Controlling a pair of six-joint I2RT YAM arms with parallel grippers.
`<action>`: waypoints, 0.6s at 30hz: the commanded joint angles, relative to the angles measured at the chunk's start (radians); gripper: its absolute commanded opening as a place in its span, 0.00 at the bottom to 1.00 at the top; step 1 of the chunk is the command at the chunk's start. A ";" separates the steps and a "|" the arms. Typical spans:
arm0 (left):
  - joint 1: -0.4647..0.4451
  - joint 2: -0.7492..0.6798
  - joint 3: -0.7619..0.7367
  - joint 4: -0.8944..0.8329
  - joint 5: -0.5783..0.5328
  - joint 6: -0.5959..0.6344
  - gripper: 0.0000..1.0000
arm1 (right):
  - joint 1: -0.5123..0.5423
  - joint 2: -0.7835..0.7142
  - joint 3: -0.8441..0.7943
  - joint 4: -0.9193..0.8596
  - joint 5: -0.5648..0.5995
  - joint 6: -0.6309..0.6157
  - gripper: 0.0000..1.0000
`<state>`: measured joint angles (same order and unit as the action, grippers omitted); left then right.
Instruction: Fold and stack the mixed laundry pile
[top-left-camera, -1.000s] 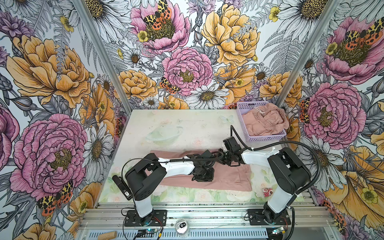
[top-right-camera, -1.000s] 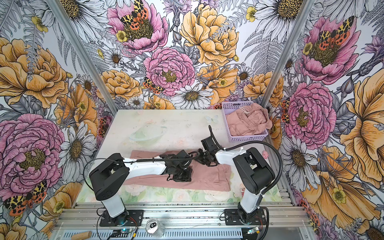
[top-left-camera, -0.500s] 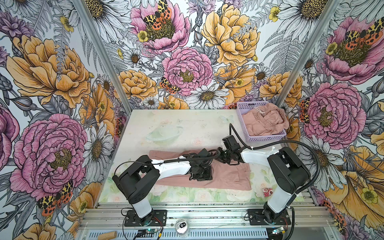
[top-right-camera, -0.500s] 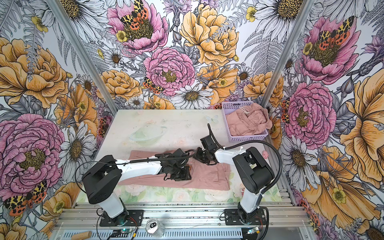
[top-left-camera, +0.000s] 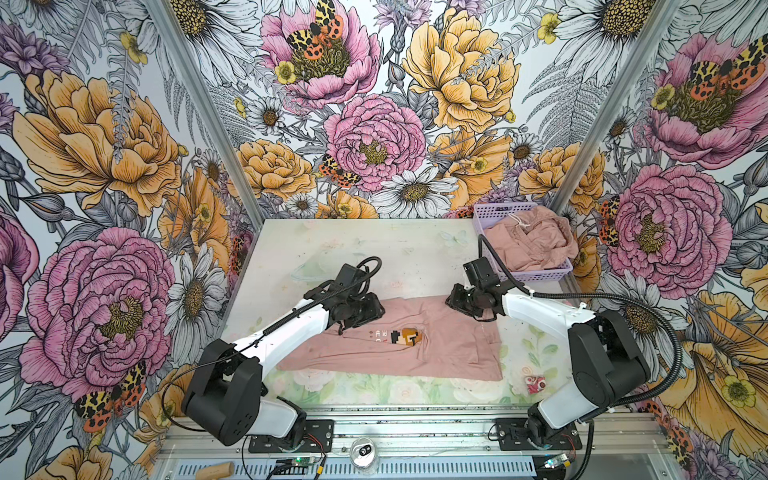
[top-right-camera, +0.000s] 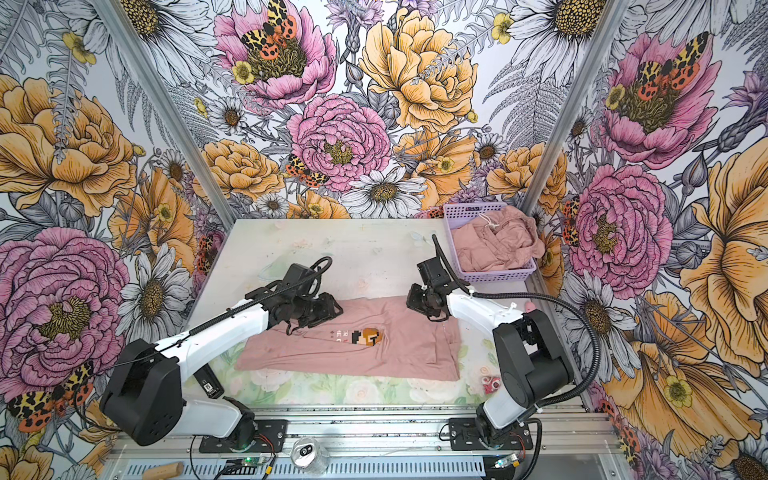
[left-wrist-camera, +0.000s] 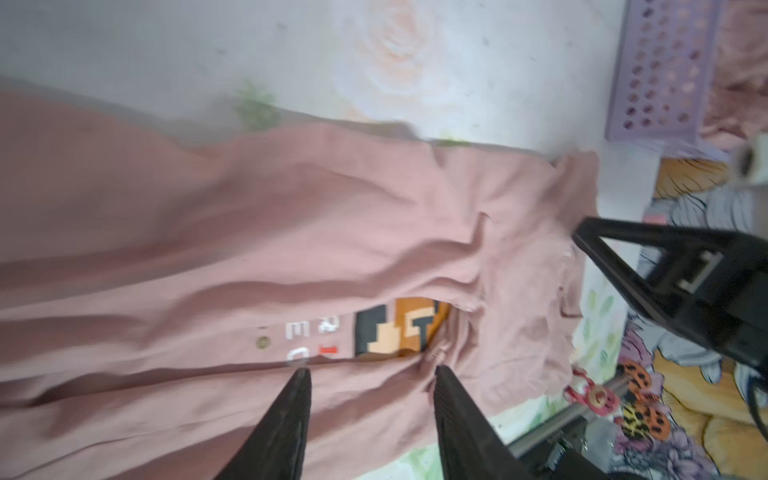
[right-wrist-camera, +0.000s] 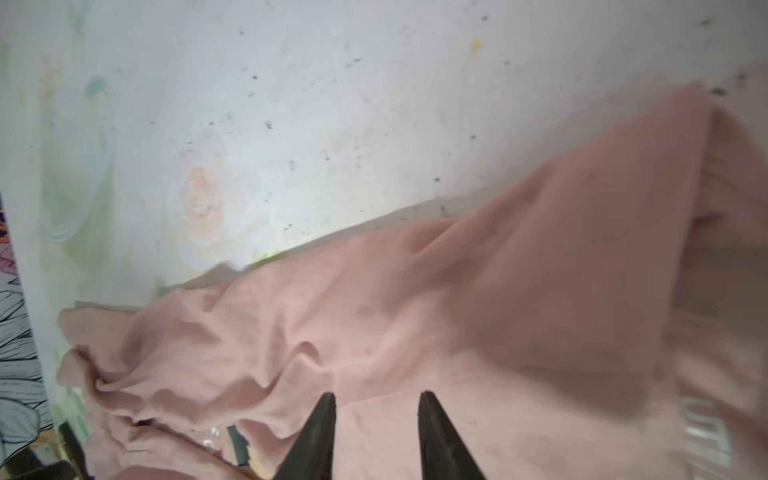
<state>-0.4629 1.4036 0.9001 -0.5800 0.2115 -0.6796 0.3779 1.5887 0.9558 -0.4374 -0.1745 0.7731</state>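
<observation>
Both hands have drawn apart from the middle of the shirt's far edge, where they were pinched together a second ago, and they have let go. The T-shirt (top-left-camera: 436, 349) now lies on the near half of the counter (top-left-camera: 374, 249) as a long pink band running side to side. It is folded over on itself, and its pixel print (top-left-camera: 405, 336) shows face up near the middle.

The left hand (top-left-camera: 376, 309) hangs over the far edge of the shirt, left of the print, released, with nothing between its fingers. Its wrist view shows the two fingertips parted above the cloth beside the print. The right hand (top-left-camera: 451, 301) sits over the far edge toward the right end, also released and empty. I cannot tell whether either one brushes the fabric.

To my eye a lengthwise fold has just been laid down. The next move would call for each hand to take hold of one short end and carry it across, halving the band without dragging the creased layer open.

Farther back, the lilac basket (top-left-camera: 536, 276) stands at the right rear corner. The pink drawstring garment (top-left-camera: 532, 241) is still heaped inside it, unfolded, well apart from both hands.
</observation>
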 joint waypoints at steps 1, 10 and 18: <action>0.098 0.020 -0.013 -0.051 -0.090 0.107 0.50 | -0.024 0.046 0.006 -0.062 0.108 -0.090 0.36; 0.347 0.127 -0.034 -0.040 -0.135 0.185 0.51 | -0.052 0.226 0.105 -0.074 0.174 -0.160 0.35; 0.450 0.257 -0.044 -0.034 -0.146 0.179 0.51 | -0.055 0.379 0.260 -0.113 0.221 -0.198 0.35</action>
<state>-0.0376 1.6016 0.8749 -0.6006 0.0967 -0.5156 0.3302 1.8820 1.1851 -0.5343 -0.0021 0.6083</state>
